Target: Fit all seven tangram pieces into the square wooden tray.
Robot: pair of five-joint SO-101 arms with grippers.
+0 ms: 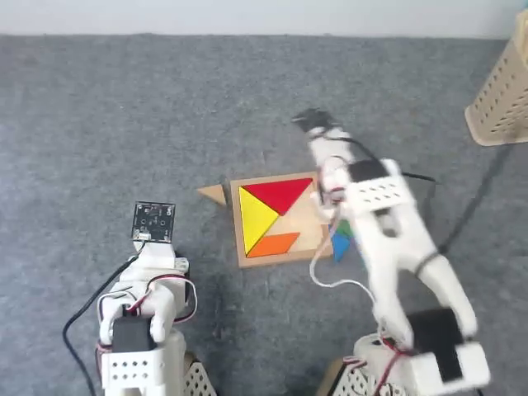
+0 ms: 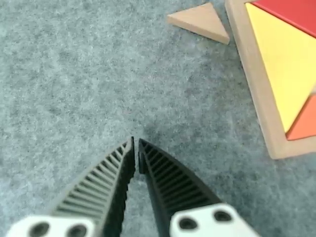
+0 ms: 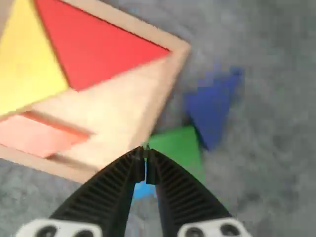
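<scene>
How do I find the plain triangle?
Look for the square tray. The triangle lies outside it, by the corner near the yellow piece. It alone is bare wood; the other loose pieces are green and blue.

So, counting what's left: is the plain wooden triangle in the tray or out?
Out. The wooden triangle lies on the grey carpet, just outside the rim of the tray.

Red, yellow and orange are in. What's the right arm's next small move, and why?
Probably open the right gripper and ease it down over the green piece. The gripper is shut, raised in the air, and the tray has bare wood left to fill.
</scene>
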